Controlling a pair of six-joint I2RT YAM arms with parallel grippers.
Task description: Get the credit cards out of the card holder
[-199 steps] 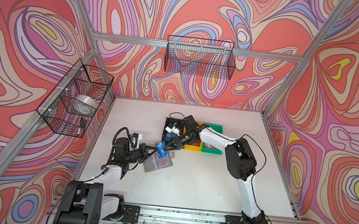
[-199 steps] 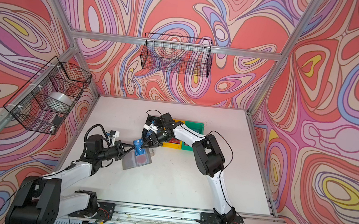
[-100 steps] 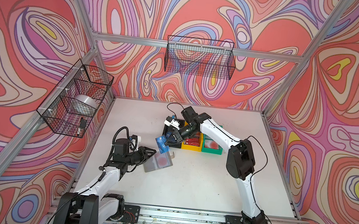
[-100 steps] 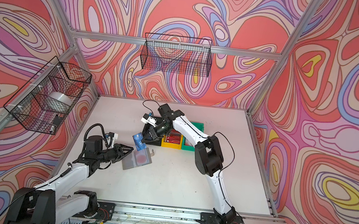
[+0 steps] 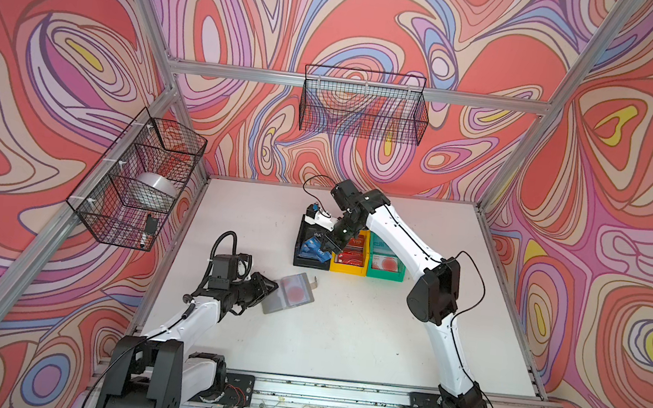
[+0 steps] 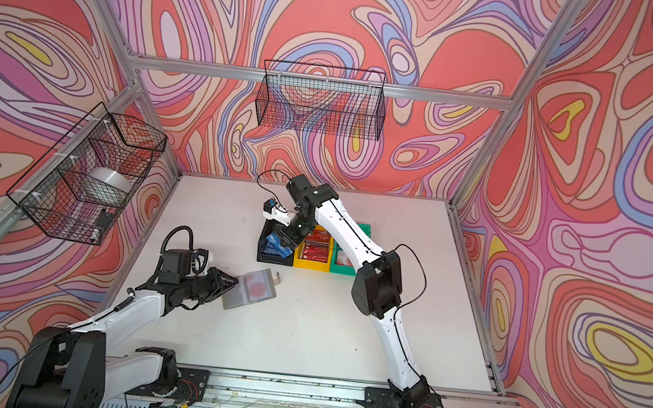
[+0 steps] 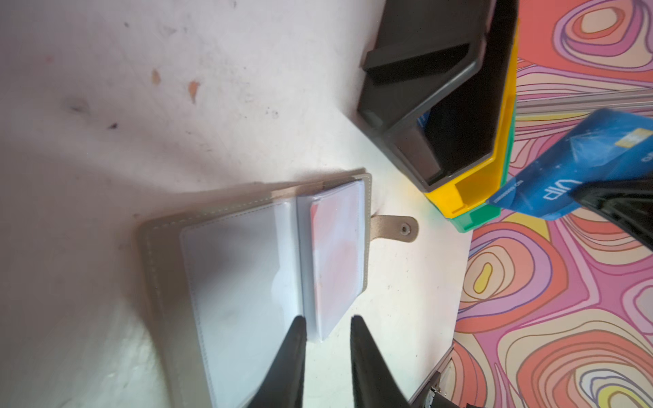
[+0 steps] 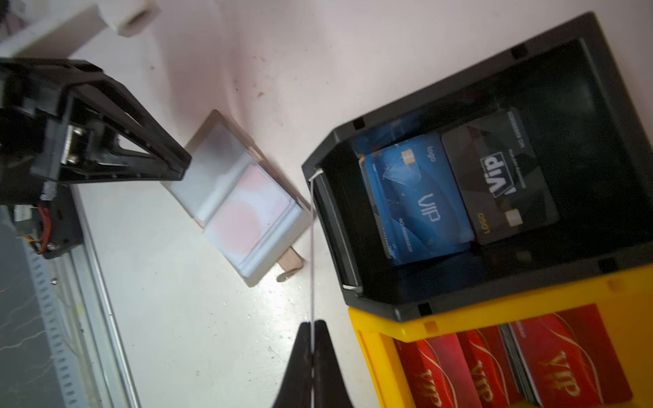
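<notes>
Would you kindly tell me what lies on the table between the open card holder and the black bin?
Nothing: in both top views that stretch of table is bare, save the card holder's snap tab jutting out near the black bin.

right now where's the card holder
In both top views the card holder lies open on the table, by the left gripper, front-left of the black bin.

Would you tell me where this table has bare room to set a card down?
Widest bare table: between the card holder, the bins and the front rail. Smaller: left of the black bin. Crowded: at the black bin, where the right gripper holds a blue card, and at the card holder beside the left gripper.
</notes>
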